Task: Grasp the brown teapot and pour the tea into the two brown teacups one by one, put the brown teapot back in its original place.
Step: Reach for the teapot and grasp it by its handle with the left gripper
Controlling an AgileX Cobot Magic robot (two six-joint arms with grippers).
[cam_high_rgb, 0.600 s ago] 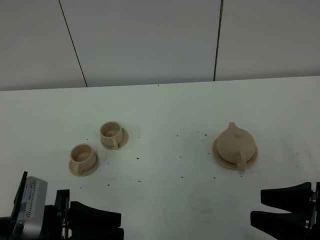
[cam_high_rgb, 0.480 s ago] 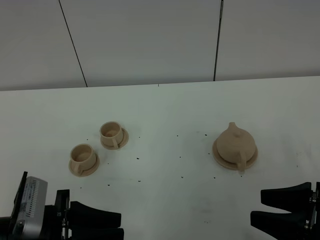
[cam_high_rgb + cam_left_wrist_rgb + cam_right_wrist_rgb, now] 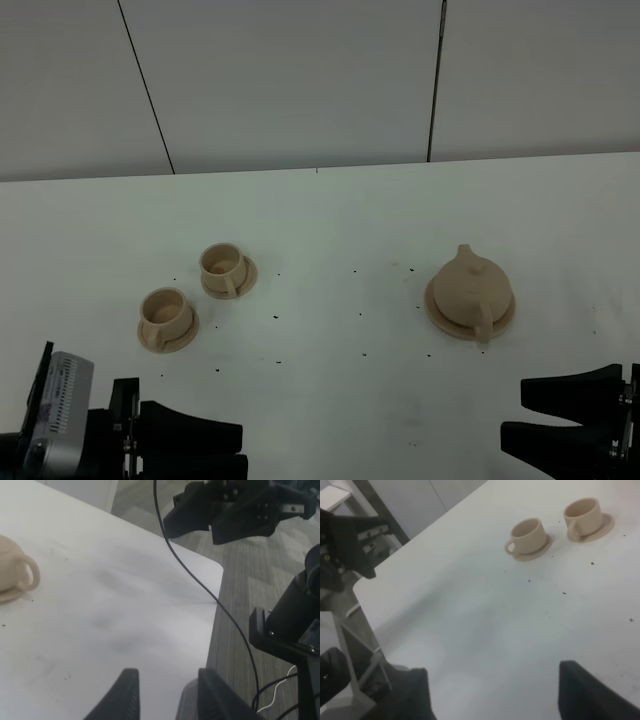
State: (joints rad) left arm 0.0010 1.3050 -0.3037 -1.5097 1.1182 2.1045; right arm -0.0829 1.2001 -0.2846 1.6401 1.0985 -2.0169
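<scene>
The brown teapot (image 3: 468,286) stands upright on its round plate (image 3: 436,314), the original place, at the right of the white table, handle toward the front; its handle side (image 3: 15,565) also shows at the edge of the left wrist view. The two brown teacups (image 3: 223,266) (image 3: 165,312) sit on saucers at the left, and the right wrist view shows them too (image 3: 527,532) (image 3: 582,513). My left gripper (image 3: 242,448) is open and empty at the front left edge. My right gripper (image 3: 514,410) hangs wide open and empty at the front right, short of the teapot.
Small dark specks (image 3: 362,315) are scattered over the table (image 3: 340,220). A grey panelled wall (image 3: 300,80) stands behind it. In the left wrist view a black cable (image 3: 200,580) crosses over the table's corner, with grey floor (image 3: 260,580) beyond.
</scene>
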